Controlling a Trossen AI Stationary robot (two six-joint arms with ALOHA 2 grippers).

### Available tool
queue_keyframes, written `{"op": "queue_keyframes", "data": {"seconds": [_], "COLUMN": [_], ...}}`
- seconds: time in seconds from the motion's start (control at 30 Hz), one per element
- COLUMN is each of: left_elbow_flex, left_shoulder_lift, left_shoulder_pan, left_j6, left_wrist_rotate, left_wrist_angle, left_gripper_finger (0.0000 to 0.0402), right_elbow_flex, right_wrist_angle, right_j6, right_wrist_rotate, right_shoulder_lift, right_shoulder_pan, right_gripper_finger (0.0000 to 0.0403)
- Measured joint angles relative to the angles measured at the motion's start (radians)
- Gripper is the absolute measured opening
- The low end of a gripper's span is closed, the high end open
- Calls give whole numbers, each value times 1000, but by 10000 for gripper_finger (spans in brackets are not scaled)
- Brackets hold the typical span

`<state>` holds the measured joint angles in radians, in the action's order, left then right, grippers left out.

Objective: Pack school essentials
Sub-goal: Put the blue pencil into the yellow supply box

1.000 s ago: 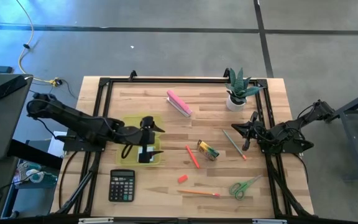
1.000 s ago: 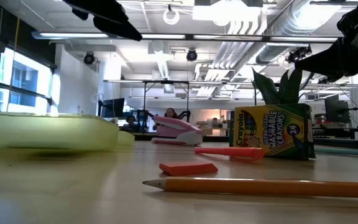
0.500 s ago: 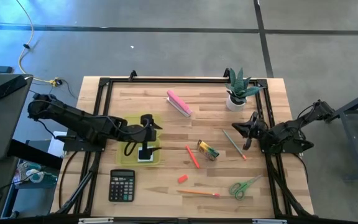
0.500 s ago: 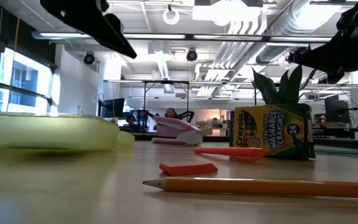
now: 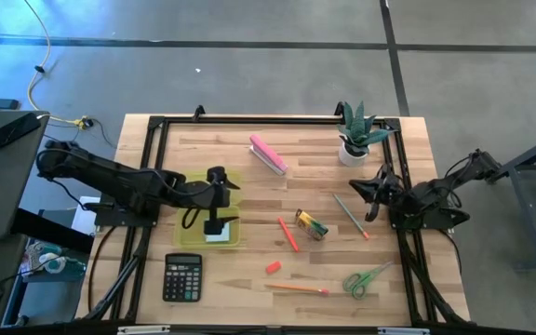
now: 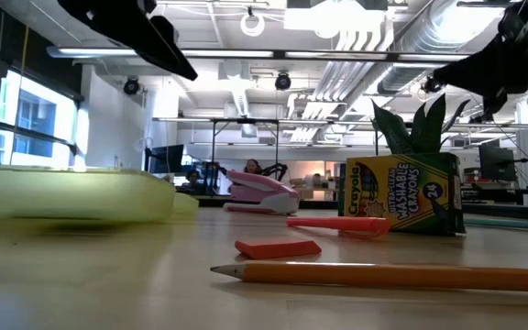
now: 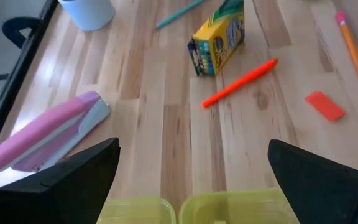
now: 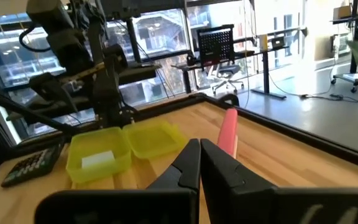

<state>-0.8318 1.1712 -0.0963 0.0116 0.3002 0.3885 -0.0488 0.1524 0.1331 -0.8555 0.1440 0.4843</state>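
left gripper has pulled back a little over the yellow-green tray since a second ago; the pale note pad it hovered over now lies alone in the tray's near compartment, so i read that as item one packed and released. gripper is wide apart and empty, touching nothing: in the left wrist view both dark fingers sit at the frame edges with bare worktop between them, tray rim just below.

right gripper has barely shifted, parked above the worktop's right edge near the teal pencil. its fingers are pressed together with nothing between them, per the right wrist view.

everything else is unpacked, spread over the centre and right of the worktop:
- crayon box and red-orange marker, just beside each other, mid-worktop
- red eraser in front of them
- orange pencil along the front edge
- green-handled scissors front right

pink stapler at the back and black calculator in front of the tray are not for packing. potted plant sits back right.

judgement: early in the task, one of seven in. marker and crayon box look nearest to the left arm; pencil and scissors suit the right arm.
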Motion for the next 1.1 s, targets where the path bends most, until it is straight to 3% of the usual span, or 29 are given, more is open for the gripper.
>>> {"op": "queue_keyframes", "data": {"seconds": [0.23,0.53,0.67,1.1], "left_elbow_flex": [0,0,0,0], "left_shoulder_lift": [-71,-99,-99,-99], "left_shoulder_pan": [0,0,0,0], "left_j6": [1,26,27,26], "left_wrist_rotate": [-1,47,80,89], "left_wrist_angle": [10,9,8,4], "left_gripper_finger": [400,400,400,400], "right_elbow_flex": [-95,-349,-427,-539], "right_wrist_angle": [-57,-676,-845,-1101], "right_j6": [54,526,689,1050], "right_wrist_rotate": [20,54,138,477], "right_shoulder_lift": [0,75,172,561], "right_shoulder_pan": [0,0,0,0], "right_gripper_finger": [0,0,0,2]}}
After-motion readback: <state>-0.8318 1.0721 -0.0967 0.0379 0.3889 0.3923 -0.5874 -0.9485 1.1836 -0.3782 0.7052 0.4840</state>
